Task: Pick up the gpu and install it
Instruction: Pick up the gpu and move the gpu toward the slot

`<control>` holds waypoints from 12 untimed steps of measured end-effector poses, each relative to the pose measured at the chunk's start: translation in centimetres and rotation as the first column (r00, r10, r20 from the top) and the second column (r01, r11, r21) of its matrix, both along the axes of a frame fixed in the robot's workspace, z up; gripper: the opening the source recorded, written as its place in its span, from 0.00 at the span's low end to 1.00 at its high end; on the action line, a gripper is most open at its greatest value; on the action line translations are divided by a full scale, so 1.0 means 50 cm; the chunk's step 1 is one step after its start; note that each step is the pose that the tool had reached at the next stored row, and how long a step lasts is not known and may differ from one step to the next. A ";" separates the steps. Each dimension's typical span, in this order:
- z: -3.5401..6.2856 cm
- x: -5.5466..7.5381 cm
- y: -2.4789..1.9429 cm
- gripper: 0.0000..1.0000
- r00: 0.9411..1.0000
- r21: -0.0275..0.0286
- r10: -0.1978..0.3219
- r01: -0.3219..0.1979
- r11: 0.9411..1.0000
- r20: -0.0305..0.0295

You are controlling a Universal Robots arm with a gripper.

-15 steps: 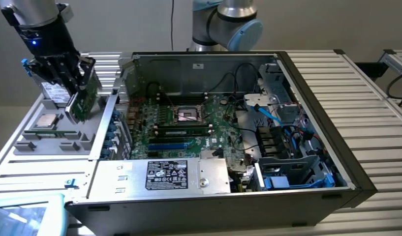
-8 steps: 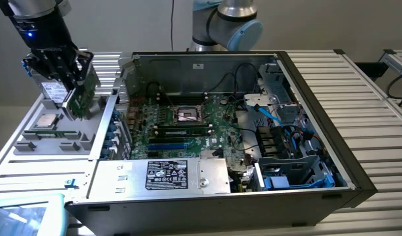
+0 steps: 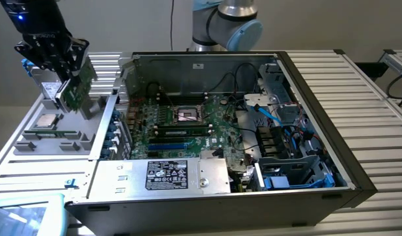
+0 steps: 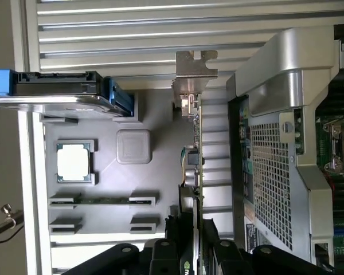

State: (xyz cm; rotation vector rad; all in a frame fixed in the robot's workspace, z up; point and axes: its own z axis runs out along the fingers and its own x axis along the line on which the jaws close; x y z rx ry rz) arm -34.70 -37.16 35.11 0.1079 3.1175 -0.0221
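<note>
The gpu [image 3: 77,91] is a small green card with a metal bracket. It stands on edge over the grey parts tray [image 3: 30,145], at the exterior view's left, outside the computer case. My gripper [image 3: 64,69] is shut on its upper edge from above. The wrist view looks along the gpu [image 4: 195,154] edge-on, with its silver bracket [image 4: 195,66] at the far end. The black fingers [image 4: 160,252] press on both faces of the card. Whether its lower edge still touches the tray cannot be told. The motherboard [image 3: 181,123] lies inside the open case.
The tray also holds a processor chip [image 3: 46,121] and a memory stick [image 3: 53,133]. A drive with blue rails [image 4: 57,91] sits at the tray's end. The case wall [image 3: 112,118] stands between tray and motherboard. A power supply [image 3: 168,174] and blue cables [image 3: 266,115] crowd the case.
</note>
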 end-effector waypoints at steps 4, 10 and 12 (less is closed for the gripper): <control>0.028 0.000 0.0019 0.27 1.000 -0.012 0.000 0.000 1.000 0.000; 0.064 0.000 0.0089 0.27 1.000 -0.036 0.000 0.000 0.999 0.000; 0.077 0.000 0.0112 0.27 1.000 -0.044 0.000 0.000 0.999 0.000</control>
